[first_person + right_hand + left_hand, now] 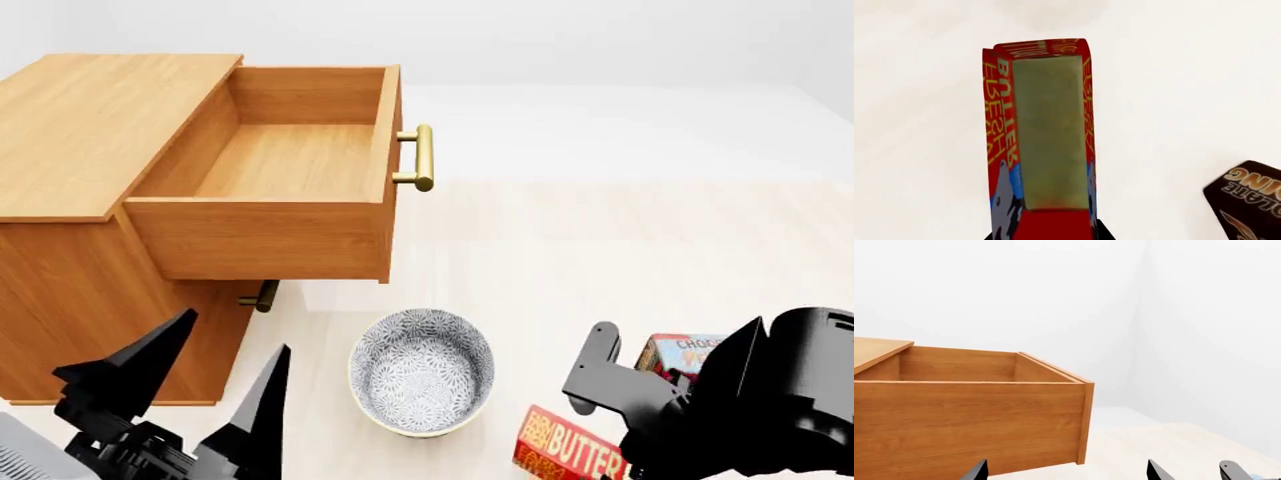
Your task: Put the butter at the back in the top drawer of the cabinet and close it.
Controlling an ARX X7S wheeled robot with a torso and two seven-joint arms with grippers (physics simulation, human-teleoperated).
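The butter (1043,135), a red-and-orange box, lies lengthwise between the fingers of my right gripper (1043,236), which press on both its long sides. In the head view the butter (567,450) shows low at the right, half hidden under my right arm (761,400). The cabinet (94,120) stands at the left. Its top drawer (287,160) is pulled out, with a bare wooden inside and a brass handle (420,157). My left gripper (214,385) hangs open in front of the cabinet. From the left wrist, the top drawer (967,420) is just ahead of the left gripper (1067,475).
A patterned bowl (422,372) sits on the pale floor between my arms, below the drawer. A brown chocolate pudding box (678,352) lies behind the butter, and it also shows as the pudding box (1249,196) beside my right gripper. A lower drawer's handle (264,296) pokes out under the open drawer.
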